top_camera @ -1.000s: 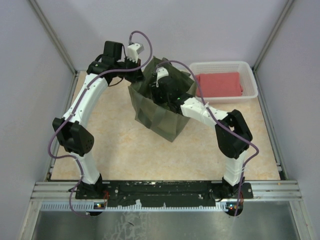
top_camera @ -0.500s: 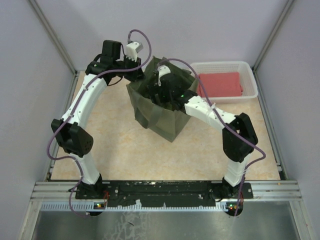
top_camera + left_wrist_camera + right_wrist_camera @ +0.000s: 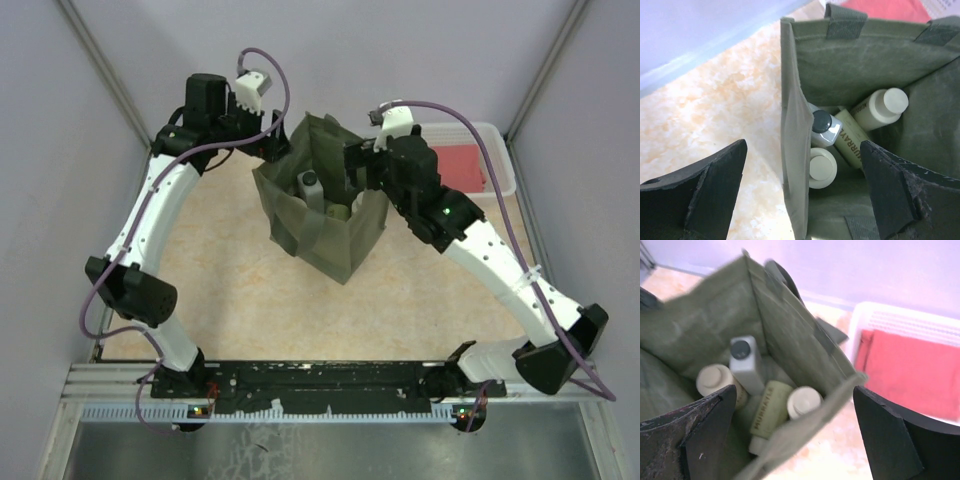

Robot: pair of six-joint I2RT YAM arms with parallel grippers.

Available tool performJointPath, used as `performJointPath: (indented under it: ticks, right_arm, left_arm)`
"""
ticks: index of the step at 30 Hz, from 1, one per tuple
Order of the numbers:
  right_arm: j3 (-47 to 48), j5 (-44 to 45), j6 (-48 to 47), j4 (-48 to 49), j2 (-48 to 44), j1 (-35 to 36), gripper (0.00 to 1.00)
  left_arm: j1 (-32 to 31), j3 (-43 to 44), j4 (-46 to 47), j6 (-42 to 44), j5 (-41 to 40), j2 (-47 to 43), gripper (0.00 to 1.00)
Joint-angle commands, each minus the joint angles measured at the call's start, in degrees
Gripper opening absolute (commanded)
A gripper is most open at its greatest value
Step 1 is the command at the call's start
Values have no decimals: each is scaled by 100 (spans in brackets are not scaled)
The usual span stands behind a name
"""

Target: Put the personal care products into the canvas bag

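Four personal care products sit at the bottom of the canvas bag, which stands on the worktop. Among them is a black-capped white bottle. My left hand hovers over the bag's side wall, fingers wide apart and empty. My right hand hangs above the opening, equally spread, gripping nothing.

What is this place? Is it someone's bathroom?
Likely a robot lab test booth, not a bathroom: the left arm and right arm are bolted to a metal rail, and plain panel walls box in the small table.
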Motion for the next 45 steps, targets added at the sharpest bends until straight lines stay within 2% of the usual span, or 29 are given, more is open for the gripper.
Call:
performJointPath:
  ticks: [1, 5, 9, 12, 15, 21, 31, 45]
  right_arm:
    - [-506, 620, -110, -424, -528, 49, 99]
    - [-992, 1530, 71, -950, -1210, -33, 99]
    - [-1654, 1610, 392, -1404, -2100, -550, 99]
    - [-1949, 1559, 465, -1647, -2545, -970, 99]
    - [-2180, 1567, 541, -1764, -2561, -1010, 99]
    - [-2977, 1231, 738, -1293, -2557, -1006, 99]
    - [-3181, 1171, 810, -1307, -2774, -1006, 99]
    - [-3185, 1144, 872, -1375, -2852, -1007, 99]
  left_arm:
    - [42, -254, 417, -220, -504, -785, 100]
    - [59, -1140, 554, -348, -1495, -1629, 100]
    - [100, -2459, 857, -647, -2346, -2804, 100]
    - [108, -3170, 1004, -838, -2283, -3398, 100]
    - [103, -3573, 966, -1005, -2072, -3566, 100]
    - [104, -4540, 1304, -1416, -1928, -3806, 100]
    - [103, -5116, 1296, -1460, -2152, -4489, 100]
    - [106, -5371, 1374, -1406, -2042, -4658, 100]
